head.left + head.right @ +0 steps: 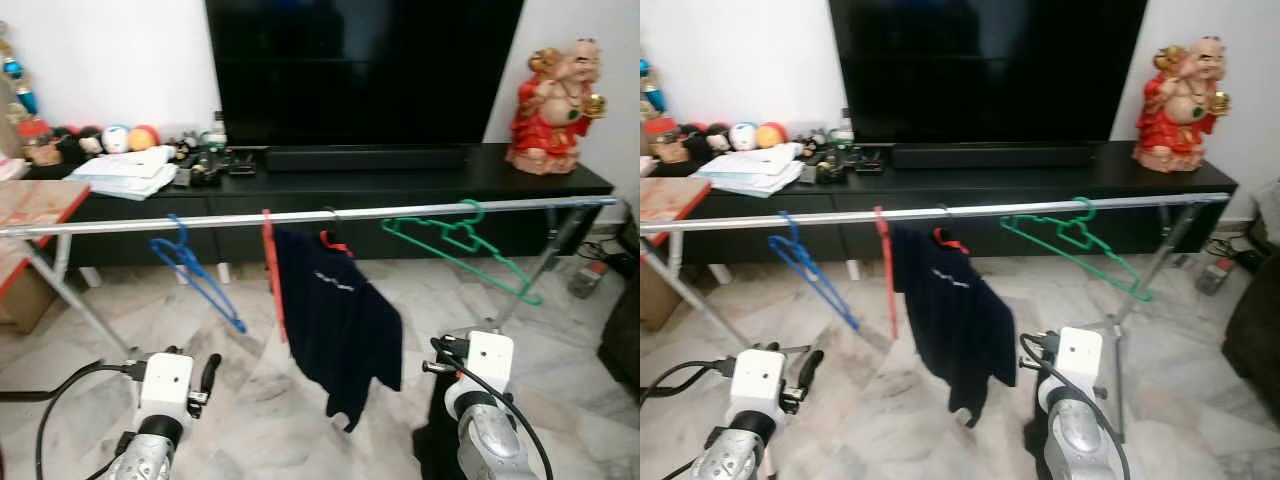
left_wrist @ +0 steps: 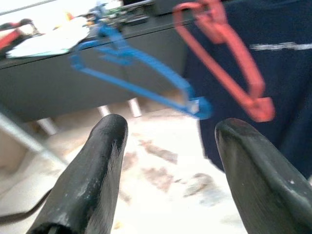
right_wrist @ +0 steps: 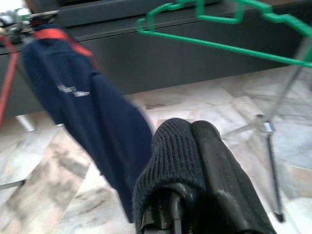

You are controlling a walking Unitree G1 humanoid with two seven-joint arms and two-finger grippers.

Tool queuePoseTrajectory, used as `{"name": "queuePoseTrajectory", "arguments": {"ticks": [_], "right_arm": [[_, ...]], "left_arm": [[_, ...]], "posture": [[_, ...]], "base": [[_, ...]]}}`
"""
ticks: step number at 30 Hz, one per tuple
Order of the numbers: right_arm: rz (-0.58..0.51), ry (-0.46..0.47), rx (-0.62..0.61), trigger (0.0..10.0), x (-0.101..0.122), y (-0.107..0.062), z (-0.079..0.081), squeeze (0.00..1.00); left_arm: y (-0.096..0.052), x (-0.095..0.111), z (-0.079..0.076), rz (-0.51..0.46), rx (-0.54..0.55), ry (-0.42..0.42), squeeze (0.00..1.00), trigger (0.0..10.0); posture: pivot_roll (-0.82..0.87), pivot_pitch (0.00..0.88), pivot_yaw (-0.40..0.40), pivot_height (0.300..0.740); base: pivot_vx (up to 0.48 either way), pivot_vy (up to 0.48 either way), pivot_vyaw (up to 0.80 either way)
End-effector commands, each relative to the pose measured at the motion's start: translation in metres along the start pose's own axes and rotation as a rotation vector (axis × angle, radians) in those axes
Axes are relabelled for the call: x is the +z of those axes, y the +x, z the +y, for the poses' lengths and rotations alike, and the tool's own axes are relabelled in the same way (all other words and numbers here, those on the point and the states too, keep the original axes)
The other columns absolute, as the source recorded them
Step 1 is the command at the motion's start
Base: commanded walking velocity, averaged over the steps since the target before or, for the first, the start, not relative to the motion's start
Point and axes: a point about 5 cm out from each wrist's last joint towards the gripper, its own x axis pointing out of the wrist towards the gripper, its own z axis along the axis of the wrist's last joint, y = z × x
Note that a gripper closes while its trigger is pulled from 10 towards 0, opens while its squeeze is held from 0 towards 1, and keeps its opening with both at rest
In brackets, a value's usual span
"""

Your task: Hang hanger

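Here, a silver drying rail spans the head views from 9 o'clock to 3 o'clock, standing on marble floor in front of a black TV console. Four hangers hook over the rail. A blue hanger hangs toward 9 o'clock, tilted, its lower tip pointing to 5 o'clock. A red hanger hangs near the centre, and just right of it a dark navy shirt on its own hanger droops toward 5 o'clock. A green hanger hangs toward 3 o'clock, also tilted, its far end touching or just beside the rack's slanted leg.

The left end effector sits low at 7 o'clock in the head views; its wrist view shows the two black fingers spread apart with nothing between them, and the blue hanger and red hanger beyond them, apart from the fingertips. The right end effector sits low at 5 o'clock, below the green hanger; its wrist view shows the fingers pressed together, one covered by a dark ribbed knit fabric. The green hanger runs across the far side of that view, clear of the fingers.

On the console stand a large black television, a red and gold figurine at 2 o'clock, and stacked papers with small coloured balls at 10 o'clock.
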Motion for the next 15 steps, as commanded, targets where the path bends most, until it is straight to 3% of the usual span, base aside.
{"name": "queuePoseTrajectory", "arguments": {"ticks": [1, 7, 15], "right_arm": [[-0.015, -0.023, -0.015, 10.0, 0.003, 0.001, -0.010, 0.00], [0.017, -0.056, 0.021, 10.0, -0.006, 0.003, -0.015, 0.00], [0.021, -0.088, 0.044, 10.0, -0.008, 0.004, -0.017, 0.00]], "left_arm": [[0.001, 0.003, -0.002, -0.006, 0.010, -0.050, 0.00, 10.0], [0.002, 0.002, 0.003, 0.004, 0.030, -0.055, 0.00, 10.0], [0.002, 0.001, -0.002, 0.013, 0.002, -0.045, 0.00, 10.0]], "posture": [[0.08, 0.000, 0.031, 0.740], [0.07, 0.000, 0.031, 0.740], [0.06, 0.000, 0.037, 0.740]], "base": [[0.000, 0.000, 0.00], [0.000, 0.000, 0.00], [0.000, 0.000, 0.00]]}}
